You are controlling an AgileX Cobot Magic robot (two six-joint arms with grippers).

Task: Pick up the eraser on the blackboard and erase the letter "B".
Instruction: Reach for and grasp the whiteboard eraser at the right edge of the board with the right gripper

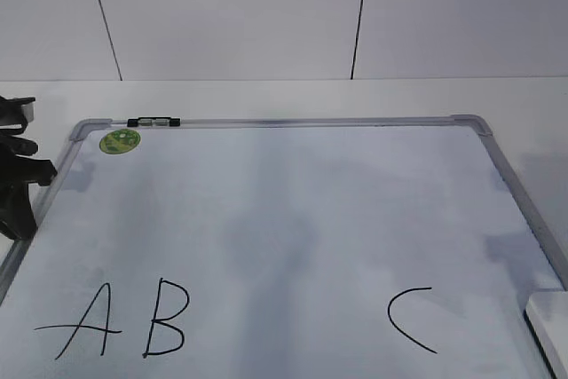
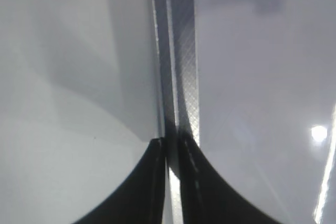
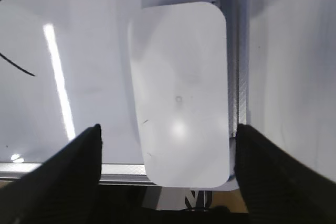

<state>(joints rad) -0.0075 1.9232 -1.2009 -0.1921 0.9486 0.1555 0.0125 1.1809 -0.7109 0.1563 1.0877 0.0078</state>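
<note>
The blackboard [image 1: 293, 210] is a white board with a grey frame, lying flat. The black letter "B" [image 1: 167, 317] is drawn near its front left, between "A" [image 1: 84, 321] and "C" [image 1: 410, 317]. The white eraser [image 1: 550, 319] lies in the board's front right corner. In the right wrist view the eraser [image 3: 178, 77] lies flat against the frame, and my right gripper [image 3: 168, 132] is open above it, one finger on each side. My left gripper [image 2: 170, 145] is shut and empty over the board's left frame [image 2: 181, 51]. It shows at the left edge of the exterior view [image 1: 18, 175].
A round green sticker [image 1: 119, 140] sits in the board's far left corner. A small black clip [image 1: 153, 121] is on the far frame. Part of "C" [image 3: 16, 65] shows left of the eraser. A white tiled wall [image 1: 266, 15] stands behind the table.
</note>
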